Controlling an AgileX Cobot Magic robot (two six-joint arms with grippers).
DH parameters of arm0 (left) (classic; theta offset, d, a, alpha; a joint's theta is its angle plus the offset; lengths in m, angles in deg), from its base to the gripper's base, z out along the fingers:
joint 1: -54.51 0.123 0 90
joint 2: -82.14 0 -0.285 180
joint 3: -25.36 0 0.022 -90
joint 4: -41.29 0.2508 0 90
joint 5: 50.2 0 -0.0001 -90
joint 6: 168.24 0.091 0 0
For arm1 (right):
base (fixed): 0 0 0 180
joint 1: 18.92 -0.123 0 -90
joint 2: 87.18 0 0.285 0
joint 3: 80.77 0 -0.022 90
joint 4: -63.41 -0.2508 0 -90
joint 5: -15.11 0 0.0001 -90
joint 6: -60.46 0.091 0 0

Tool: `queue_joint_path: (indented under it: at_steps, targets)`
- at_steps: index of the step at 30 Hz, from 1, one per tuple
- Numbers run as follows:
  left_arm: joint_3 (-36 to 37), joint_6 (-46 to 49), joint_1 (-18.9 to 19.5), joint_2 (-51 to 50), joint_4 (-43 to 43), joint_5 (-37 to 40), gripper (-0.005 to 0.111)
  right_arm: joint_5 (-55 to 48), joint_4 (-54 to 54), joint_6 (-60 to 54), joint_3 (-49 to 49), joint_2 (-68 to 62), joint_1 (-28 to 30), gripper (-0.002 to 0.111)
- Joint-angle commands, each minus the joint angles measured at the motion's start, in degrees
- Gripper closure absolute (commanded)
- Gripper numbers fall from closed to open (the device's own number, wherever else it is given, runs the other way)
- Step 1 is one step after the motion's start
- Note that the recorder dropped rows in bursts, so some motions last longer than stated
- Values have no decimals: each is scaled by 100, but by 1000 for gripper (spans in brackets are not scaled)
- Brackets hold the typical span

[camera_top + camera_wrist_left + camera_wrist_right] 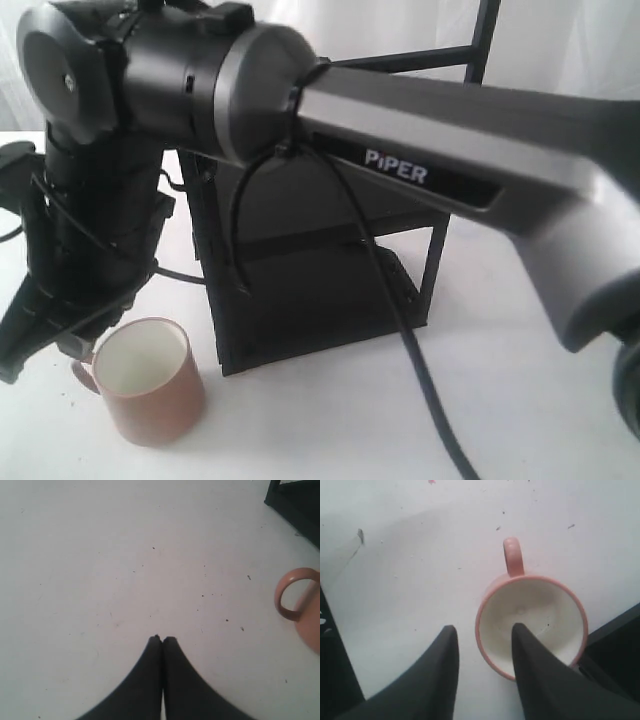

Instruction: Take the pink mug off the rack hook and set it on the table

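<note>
On the table (395, 555), under the right gripper (482, 634) — part open above the rim — stands the pink mug (540, 612).

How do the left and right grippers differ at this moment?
The left gripper is shut, jaws pressed together; the right gripper is open. The left gripper has only bare table beneath it, with the pink mug off to one side; the right gripper hangs over the mug, its rim below the jaws. Both are dark, but only the right one points down at the table.

Black rack (300, 310) just beside pink mug (150, 385)
</note>
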Motion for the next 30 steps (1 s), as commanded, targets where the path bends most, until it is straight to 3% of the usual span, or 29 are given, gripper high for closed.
queue_joint_path:
  at_steps: [1,5,9,20,24,30]
  targets:
    - [21,9,-47,24,-51,91,107,-19,-32,239,-11,409,-21,76]
    - [21,9,-47,24,-51,91,107,-19,-32,252,-108,763,-21,88]
    - [21,9,-47,24,-51,91,107,-19,-21,252,-753,1288,-21,107]
    - [21,9,-47,24,-51,91,107,-19,688,529,-3356,3215,198,108]
    - [21,9,-47,24,-51,91,107,-19,1033,722,-4289,3914,697,108]
    - [21,9,-47,24,-51,91,107,-16,1379,834,-5320,4715,1910,108]
